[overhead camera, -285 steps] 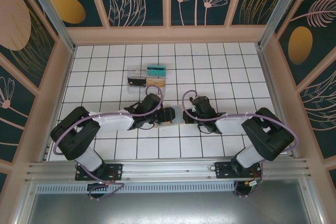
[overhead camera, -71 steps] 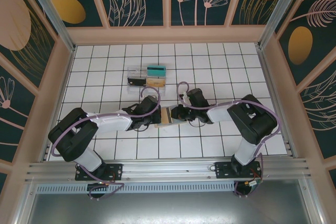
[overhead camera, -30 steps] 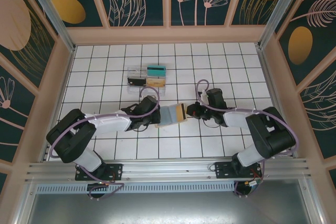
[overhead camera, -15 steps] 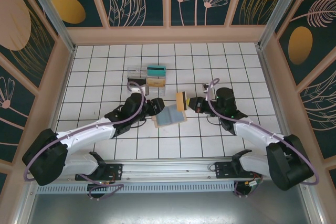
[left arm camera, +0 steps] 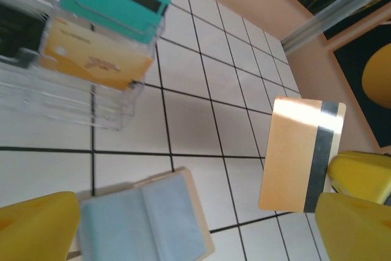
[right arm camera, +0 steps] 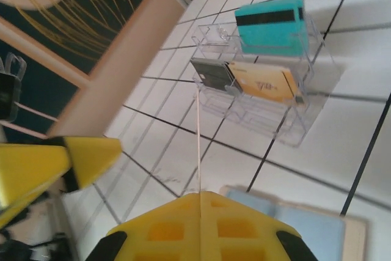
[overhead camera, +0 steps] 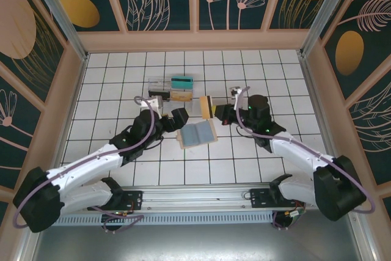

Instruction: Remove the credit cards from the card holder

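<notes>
The card holder (overhead camera: pixel 197 133) lies open on the white tiles, grey-blue pockets up, its tan rim showing (left arm camera: pixel 143 221). My left gripper (overhead camera: pixel 175 121) hovers just left of it, open with nothing between its fingers (left arm camera: pixel 36 227). My right gripper (overhead camera: pixel 222 114) is shut on a tan-gold credit card (overhead camera: pixel 206 107) with a dark stripe, held above the tiles behind the holder. In the left wrist view that card (left arm camera: pixel 293 151) hangs free of the holder. The right wrist view has it edge-on (right arm camera: pixel 198 145) between my shut right gripper (right arm camera: pixel 200 195).
A clear plastic tray (overhead camera: pixel 170 92) stands behind the holder with a teal card (right arm camera: pixel 272 25), a black card (right arm camera: pixel 211 74) and a tan card (right arm camera: pixel 266 84) in its slots. Tan walls ring the tiled floor, and open tiles lie to the right.
My left gripper has opened, let go of the card holder and drawn back left. My right gripper has carried the tan-gold card up and back toward the tray.
</notes>
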Controlling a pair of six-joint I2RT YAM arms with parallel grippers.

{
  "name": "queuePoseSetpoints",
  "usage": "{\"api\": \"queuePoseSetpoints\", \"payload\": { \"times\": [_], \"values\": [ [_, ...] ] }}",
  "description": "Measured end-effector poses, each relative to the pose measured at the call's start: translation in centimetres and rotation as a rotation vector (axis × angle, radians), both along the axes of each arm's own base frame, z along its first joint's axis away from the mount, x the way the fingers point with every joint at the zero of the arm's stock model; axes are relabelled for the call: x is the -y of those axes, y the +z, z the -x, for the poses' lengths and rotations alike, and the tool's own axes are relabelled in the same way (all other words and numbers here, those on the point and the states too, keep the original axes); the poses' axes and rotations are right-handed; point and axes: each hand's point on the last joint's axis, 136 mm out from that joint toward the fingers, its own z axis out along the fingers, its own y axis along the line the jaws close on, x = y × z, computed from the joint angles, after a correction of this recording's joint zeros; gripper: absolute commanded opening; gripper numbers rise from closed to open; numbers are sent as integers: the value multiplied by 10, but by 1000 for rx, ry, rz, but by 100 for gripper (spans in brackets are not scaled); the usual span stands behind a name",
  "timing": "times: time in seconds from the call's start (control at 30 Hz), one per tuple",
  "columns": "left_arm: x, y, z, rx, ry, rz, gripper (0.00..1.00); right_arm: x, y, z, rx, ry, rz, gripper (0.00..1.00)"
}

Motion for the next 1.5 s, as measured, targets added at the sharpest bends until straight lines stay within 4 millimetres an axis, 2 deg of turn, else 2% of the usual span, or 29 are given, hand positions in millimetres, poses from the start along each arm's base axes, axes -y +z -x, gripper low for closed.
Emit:
{"api": "queuePoseSetpoints", "payload": {
  "times": [0.1, 0.23, 0.47, 0.57, 0.67, 0.87, 1.0, 1.27, 1.5],
  "values": [
    [-16, 12, 4, 44, 40, -15, 99, -27, 10, -5, 119, 45, 102, 0],
    [-37, 16, 12, 82, 83, -43, 98, -55, 15, -12, 285, 114, 263, 0],
    [-70, 20, 27, 133, 145, -73, 99, -86, 35, -55, 538, 225, 527, 0],
    [-81, 26, 33, 161, 163, -72, 99, -96, 36, -68, 623, 289, 630, 0],
    [-90, 32, 36, 182, 189, -72, 99, -102, 23, -77, 668, 357, 746, 0],
    [-105, 37, 41, 211, 233, -75, 99, -113, -18, -87, 704, 499, 957, 0],
    [-111, 35, 41, 214, 256, -83, 99, -113, -39, -86, 712, 567, 1040, 0],
    [-114, 30, 41, 207, 270, -101, 99, -120, -43, -102, 752, 583, 1102, 0],
    [-115, 29, 41, 204, 270, -106, 99, -122, -56, -106, 738, 608, 1127, 0]
  ]
}}
